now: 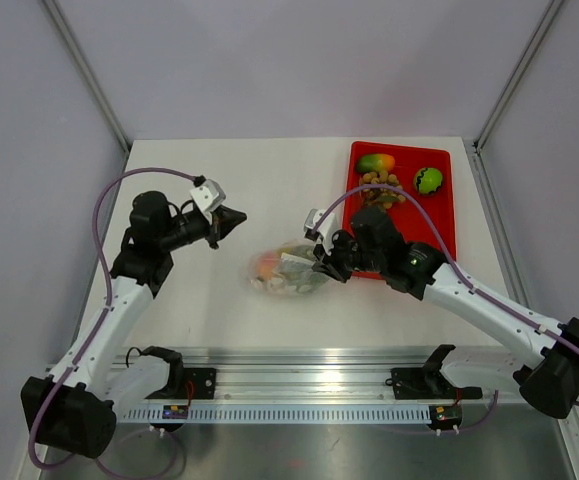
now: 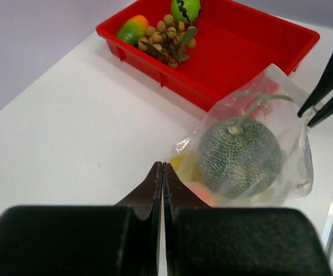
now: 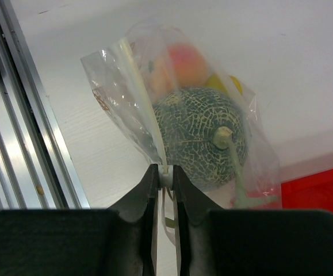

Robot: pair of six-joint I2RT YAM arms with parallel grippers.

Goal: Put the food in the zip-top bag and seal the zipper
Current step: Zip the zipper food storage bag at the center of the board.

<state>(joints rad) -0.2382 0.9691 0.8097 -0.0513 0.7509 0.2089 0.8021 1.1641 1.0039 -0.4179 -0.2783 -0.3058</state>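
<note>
left fingers: pressed together, empty, near bag
right fingers: pinching zipper
zip-top bag: on bench, holds melon, peach fruit, yellow piece
red tray: mango, longan cluster, small watermelon

Left end effector fingers together, empty; right end effector clamped; both arms angled inward.

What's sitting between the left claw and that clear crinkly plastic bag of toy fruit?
Nothing: in the top view, only bare white table separates the left claw from the clear plastic bag.
</note>
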